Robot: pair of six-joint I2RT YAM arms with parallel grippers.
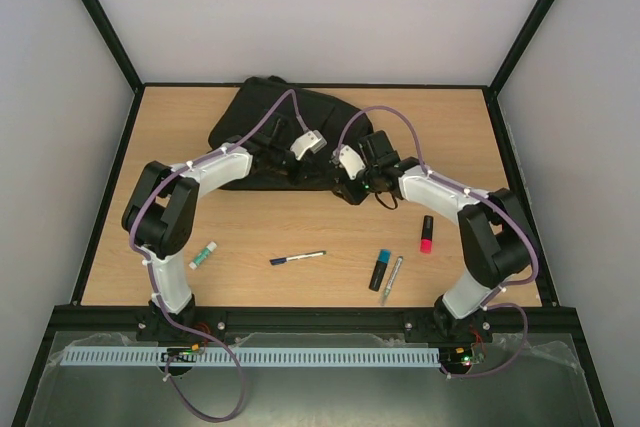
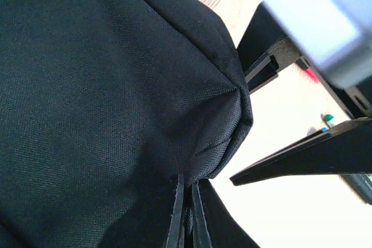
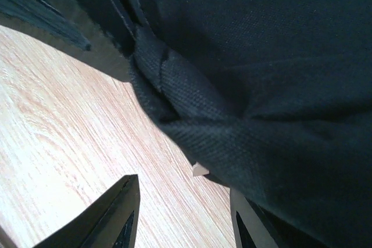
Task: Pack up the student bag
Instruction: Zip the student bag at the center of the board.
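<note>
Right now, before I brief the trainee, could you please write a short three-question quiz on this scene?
1. True or false: the student bag lies at the near edge of the table, by the arm bases.
2. How many loose pens and markers lie on the table outside the bag?
3. Which gripper's jaws stand apart at the bag?

Key
1. False; it lies at the far side.
2. Five: green-capped stick, dark pen, blue-capped marker, silver pen, pink highlighter.
3. The right gripper; the left gripper is pinched shut on the fabric.
</note>
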